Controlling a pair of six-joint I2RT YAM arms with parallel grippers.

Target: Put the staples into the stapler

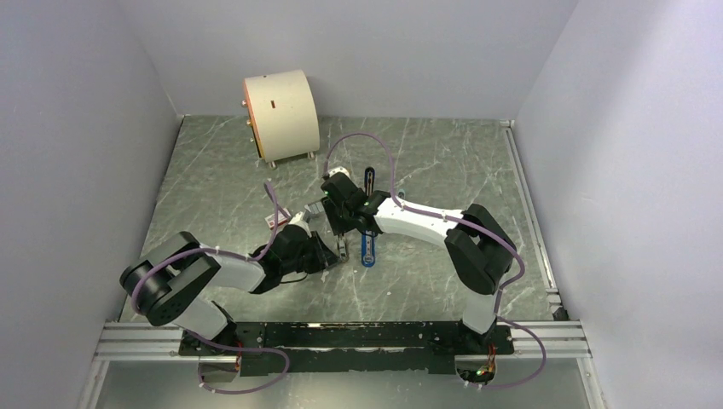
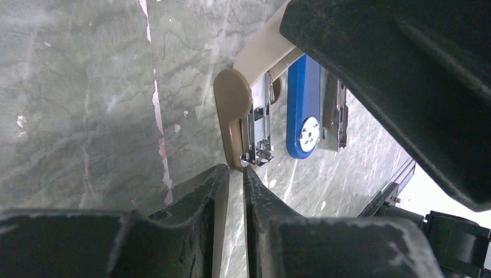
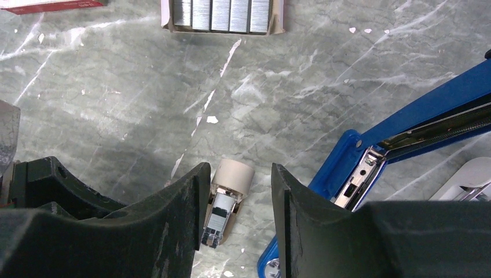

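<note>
The blue stapler [image 1: 368, 250] lies hinged open on the table, its black half [image 1: 368, 182] pointing away. It also shows in the left wrist view [image 2: 303, 110] and the right wrist view [image 3: 405, 119], with its metal channel exposed. The staples [image 3: 222, 14] are several silvery strips in an open card tray at the top of the right wrist view. My right gripper [image 3: 234, 223] is open and hovers over a beige stapler [image 3: 227, 200]. My left gripper [image 2: 236, 172] has its jaws almost together with nothing between them, its tips at the end of that beige stapler [image 2: 231, 121].
A small red-and-white box [image 1: 277, 220] lies left of the grippers and shows in the right wrist view [image 3: 52, 4]. A cream drum-shaped object [image 1: 281, 115] stands at the back. Grey walls close in the table on three sides.
</note>
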